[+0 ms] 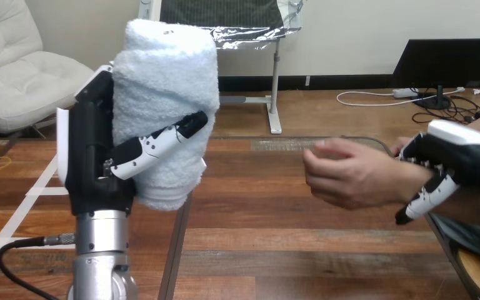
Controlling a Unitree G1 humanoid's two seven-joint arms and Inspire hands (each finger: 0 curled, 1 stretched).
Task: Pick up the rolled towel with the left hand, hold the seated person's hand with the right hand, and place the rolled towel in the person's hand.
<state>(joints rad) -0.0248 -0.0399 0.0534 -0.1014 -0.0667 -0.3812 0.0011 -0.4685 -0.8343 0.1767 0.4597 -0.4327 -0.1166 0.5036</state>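
The rolled towel [162, 94] is white and stands upright, raised high at the left of the head view. My left hand [94, 156] is shut on it, its thumb curled across the roll's front. At the right the person's hand [350, 175] reaches in from the side, fingers loosely curled, palm turned left. My right hand [444, 165] wraps the person's wrist, with its thumb angled down over the wrist's near side. A wide gap separates the towel from the person's hand.
A small round wooden surface [478, 275] shows at the bottom right corner, below my right arm.
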